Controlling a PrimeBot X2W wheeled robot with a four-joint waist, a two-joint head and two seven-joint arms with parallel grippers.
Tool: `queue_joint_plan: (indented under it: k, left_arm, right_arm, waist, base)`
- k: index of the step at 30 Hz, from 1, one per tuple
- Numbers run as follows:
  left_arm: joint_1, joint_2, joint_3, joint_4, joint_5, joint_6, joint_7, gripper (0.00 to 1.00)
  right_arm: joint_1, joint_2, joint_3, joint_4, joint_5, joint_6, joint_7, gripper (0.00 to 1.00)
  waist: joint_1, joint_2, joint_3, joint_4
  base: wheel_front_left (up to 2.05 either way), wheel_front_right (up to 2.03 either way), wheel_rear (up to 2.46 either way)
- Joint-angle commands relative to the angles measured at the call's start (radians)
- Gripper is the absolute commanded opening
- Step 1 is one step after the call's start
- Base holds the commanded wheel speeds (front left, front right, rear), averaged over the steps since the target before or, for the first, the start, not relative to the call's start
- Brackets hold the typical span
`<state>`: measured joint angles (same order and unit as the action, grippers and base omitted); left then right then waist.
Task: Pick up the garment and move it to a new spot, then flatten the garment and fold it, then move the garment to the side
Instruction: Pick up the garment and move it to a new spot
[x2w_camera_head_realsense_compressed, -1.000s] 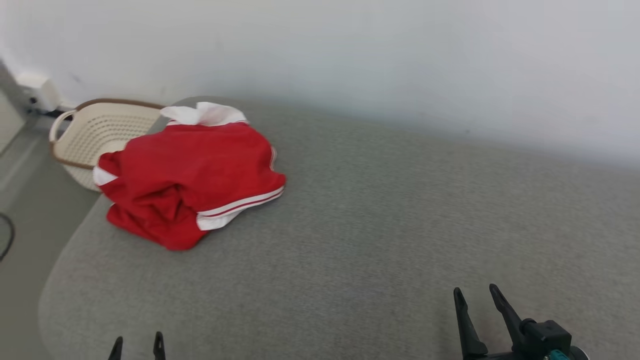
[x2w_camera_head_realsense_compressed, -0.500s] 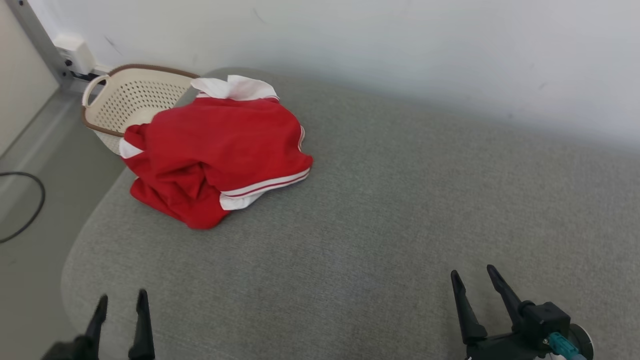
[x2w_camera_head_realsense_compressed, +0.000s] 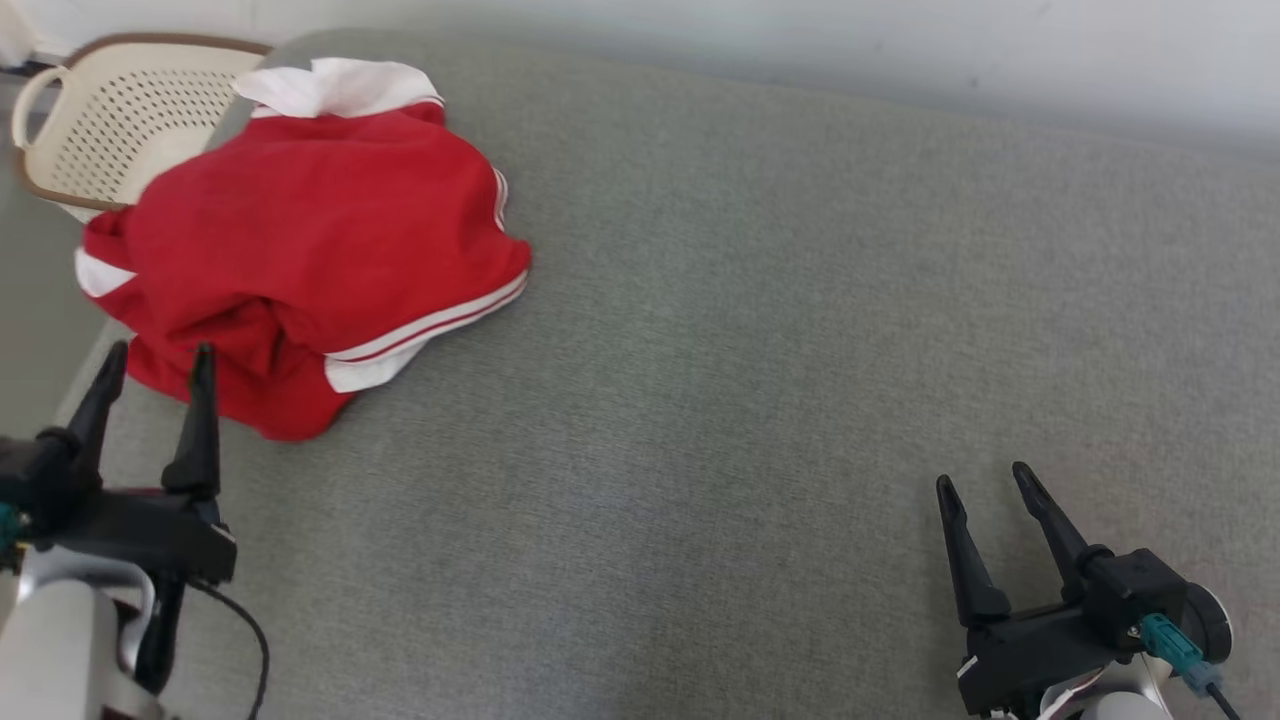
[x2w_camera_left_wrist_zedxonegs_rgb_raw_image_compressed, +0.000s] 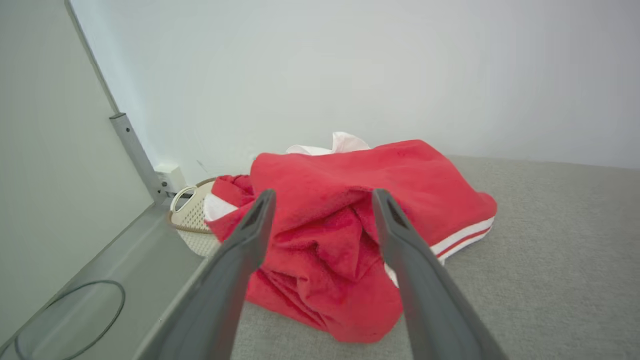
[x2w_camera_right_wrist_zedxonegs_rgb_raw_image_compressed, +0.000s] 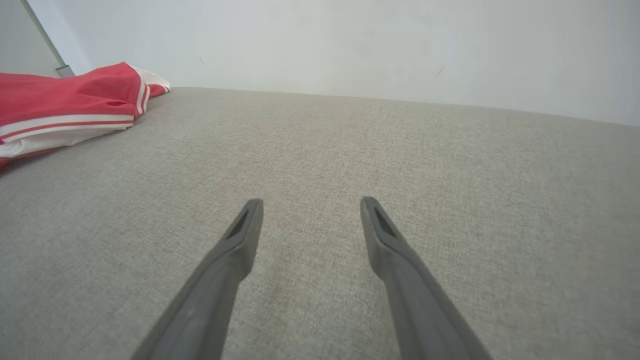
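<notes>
Head view: garment (x2w_camera_head_realsense_compressed: 300, 230) crumpled at the cushion's (x2w_camera_head_realsense_compressed: 750, 350) far-left corner, left gripper (x2w_camera_head_realsense_compressed: 160, 347) wide-jawed just short of it, right gripper (x2w_camera_head_realsense_compressed: 982, 473) wide, well apart; pickup looks pending, needing a pinch on a fold.

The head camera looked steeply down on the grey fabric-covered surface (x2w_camera_head_realsense_compressed: 750, 350), with the crumpled red-and-white cloth garment (x2w_camera_head_realsense_compressed: 300, 230) at ten o'clock. The left wrist camera faced that garment low and close; the right wrist camera, farther off, caught its hem at ten o'clock.
</notes>
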<state>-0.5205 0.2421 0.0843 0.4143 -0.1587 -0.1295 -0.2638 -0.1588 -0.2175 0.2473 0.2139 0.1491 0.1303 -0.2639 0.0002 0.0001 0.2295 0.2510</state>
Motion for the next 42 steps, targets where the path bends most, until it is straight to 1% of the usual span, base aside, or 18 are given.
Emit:
queue_joint_plan:
  k: [1,10,13,15,18,23,28,31,32,33,38,42]
  left_arm:
    - [-0.024,0.024,-0.027,0.019,-0.028,0.000,-0.002,1.00]
    - [-0.191,0.201,-0.250,0.217,-0.217,0.000,-0.002,1.00]
    - [-0.241,0.245,-0.334,0.265,-0.250,0.000,-0.001,1.00]
    - [-0.273,0.270,-0.376,0.302,-0.252,0.000,-0.001,1.00]
    - [-0.329,0.280,-0.434,0.366,-0.262,-0.001,0.018,1.00]
    - [-0.416,0.298,-0.534,0.452,-0.240,0.000,0.056,1.00]
    - [-0.489,0.274,-0.554,0.550,-0.271,0.000,0.109,1.00]
    - [-0.527,0.267,-0.550,0.578,-0.287,0.000,0.087,1.00]
    - [-0.531,0.263,-0.552,0.581,-0.293,-0.001,0.075,0.34]
    - [-0.537,0.264,-0.559,0.583,-0.288,-0.001,0.063,0.00]
    - [-0.553,0.268,-0.579,0.597,-0.300,-0.001,0.024,0.00]
    - [-0.574,0.262,-0.600,0.566,-0.310,-0.001,0.006,0.00]
  right_arm:
    - [-0.012,-0.007,0.000,-0.001,0.000,0.001,-0.001,1.00]
    - [-0.025,-0.017,0.017,-0.006,0.005,0.001,-0.001,1.00]
    - [-0.020,-0.026,0.011,-0.005,0.005,0.001,-0.001,1.00]
    - [-0.024,-0.031,0.008,-0.005,0.008,0.001,-0.001,1.00]
    - [-0.036,-0.039,0.010,-0.005,0.010,0.001,-0.001,1.00]
    - [-0.060,-0.037,0.025,0.000,0.016,0.001,-0.001,1.00]
    - [-0.080,-0.030,0.034,0.007,0.028,0.000,0.000,1.00]
    - [-0.082,-0.030,0.028,0.009,0.032,0.000,0.001,1.00]
    - [-0.079,-0.027,0.023,0.011,0.035,0.000,0.001,1.00]
    - [-0.076,-0.025,0.020,0.012,0.037,0.000,0.001,1.00]
    - [-0.061,-0.008,0.013,0.019,0.044,0.000,0.003,1.00]
    - [-0.066,0.012,0.009,0.015,0.050,0.000,0.002,1.00]
  waist:
    - [-0.0002,-0.0001,0.056,-0.048]
    - [-0.0002,-0.0001,0.096,-0.092]
    - [-0.0002,-0.0001,0.108,-0.097]
    - [-0.0002,-0.0001,0.119,-0.098]
    - [-0.0002,-0.0001,0.136,-0.103]
    - [-0.0002,-0.0001,0.162,-0.120]
    - [-0.0002,-0.0001,0.180,-0.144]
    - [-0.0002,-0.0001,0.190,-0.156]
    - [-0.0002,-0.0001,0.191,-0.159]
    - [-0.0002,-0.0001,0.192,-0.162]
    - [-0.0002,-0.0001,0.180,-0.168]
    - [-0.0002,-0.0001,0.154,-0.169]
  base:
    - [0.00,0.00,0.00]
    - [0.00,0.00,0.00]
    - [0.00,0.00,0.00]
    - [0.00,0.00,0.00]
    - [0.00,0.00,0.00]
    - [0.00,0.00,0.00]
    - [0.00,0.00,0.00]
    - [0.00,0.00,0.00]
    - [0.00,0.00,0.00]
    - [0.00,0.00,0.00]
    - [0.00,0.00,0.00]
    - [0.00,0.00,0.00]
